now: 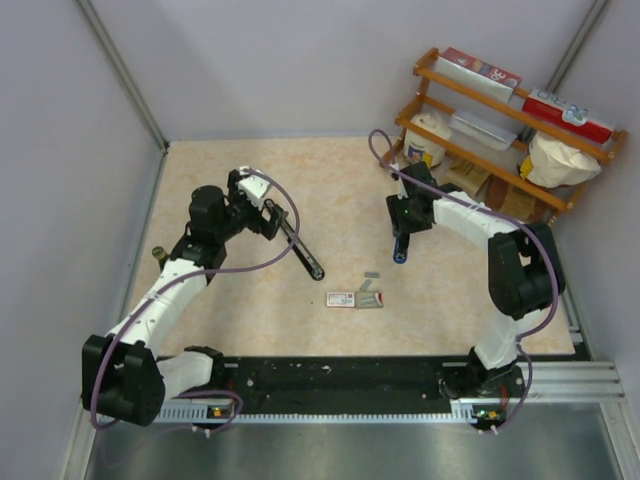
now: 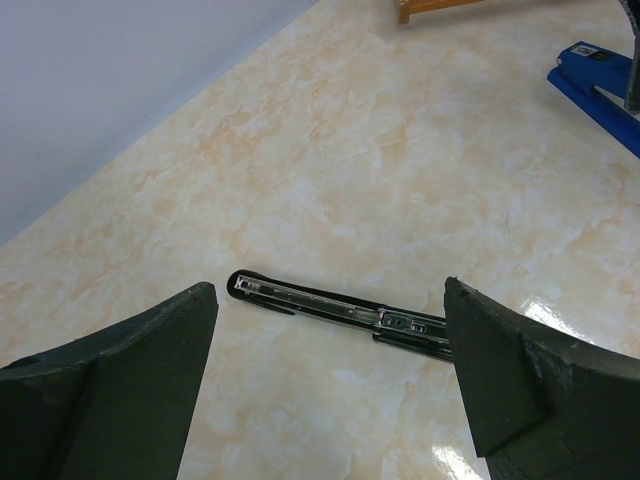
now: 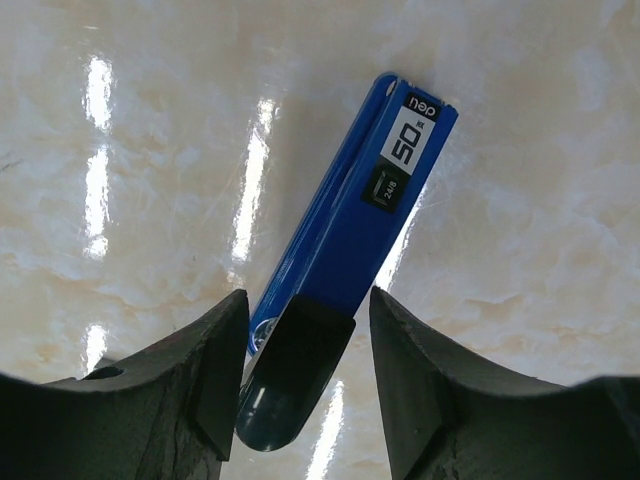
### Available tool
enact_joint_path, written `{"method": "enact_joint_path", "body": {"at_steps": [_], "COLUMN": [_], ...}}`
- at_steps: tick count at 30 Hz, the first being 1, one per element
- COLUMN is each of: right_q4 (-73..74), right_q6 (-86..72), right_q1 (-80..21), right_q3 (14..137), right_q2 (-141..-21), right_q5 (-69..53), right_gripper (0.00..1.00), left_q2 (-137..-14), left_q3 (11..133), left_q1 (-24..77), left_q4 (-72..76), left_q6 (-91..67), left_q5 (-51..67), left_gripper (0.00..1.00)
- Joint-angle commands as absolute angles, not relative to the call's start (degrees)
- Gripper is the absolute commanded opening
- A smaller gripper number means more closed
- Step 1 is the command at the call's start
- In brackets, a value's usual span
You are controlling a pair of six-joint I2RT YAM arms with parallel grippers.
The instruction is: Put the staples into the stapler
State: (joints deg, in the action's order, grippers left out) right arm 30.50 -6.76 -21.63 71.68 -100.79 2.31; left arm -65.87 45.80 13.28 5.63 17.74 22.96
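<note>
Top view, staples: we see the staples (image 1: 371, 274) as loose grey strips on the table (image 1: 230, 180). One lies apart, others just beside the white box (image 1: 341, 299), and neither gripper has any.
Top view, arms: the left gripper (image 1: 265, 214) is just beside one end of a long black rail (image 1: 303, 252). The right gripper (image 1: 402, 236) is over the blue stapler (image 1: 400, 254), well apart from the strips.
Left wrist, jaws: spread wide and holding nothing. The rail (metal channel facing up, probably a staple track) lies on the table beyond the fingertips.
Left wrist, risk: we judge that closing from here would catch air or nudge the rail sideways.
Right wrist, jaws: partly spread on either side of the stapler's dark front end. They do not pinch it.
Right wrist, risk: a loose or off-centre hold could let the stapler twist or slip.
Staples, risk: lying thin and flat, they may skid or snap apart under the fingers.
</note>
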Motion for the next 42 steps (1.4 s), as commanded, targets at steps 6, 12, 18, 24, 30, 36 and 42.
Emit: {"method": "enact_joint_path", "body": {"at_steps": [6,12,18,24,30,36,42], "right_q4": [29.88,30.67,31.55,31.73,32.17,32.61,32.43], "right_q6": [-7.91,-5.98,-0.36,9.22,17.04,22.14,24.79], "right_q1": [-21.71,-21.71,-22.67,-25.40,-28.21,-29.27,-29.18], "right_q3": [72.77,73.47,74.97,78.65,82.88,85.78,85.69], "right_q2": [-102.13,-102.22,-103.01,-105.38,-108.54,-109.25,-102.15], "right_q5": [0.62,0.35,-3.34,-9.75,-13.53,-14.15,-10.47], "right_gripper": [0.50,0.36,0.34,0.31,0.32,0.40,0.52], "left_q2": [-64.60,-65.83,-65.92,-66.09,-66.44,-66.71,-67.15], "left_q3": [45.79,45.70,45.70,45.26,44.56,44.21,44.29], "left_q1": [13.54,13.54,13.54,13.54,13.71,13.97,14.15], "left_q4": [9.58,9.67,9.75,9.67,9.75,9.49,10.02], "left_q6": [17.49,16.70,16.35,15.91,15.64,15.64,15.21], "left_q5": [23.55,24.34,25.05,26.37,27.95,28.48,28.74], "left_gripper": [0.99,0.99,0.99,0.99,0.99,0.99,0.99]}}
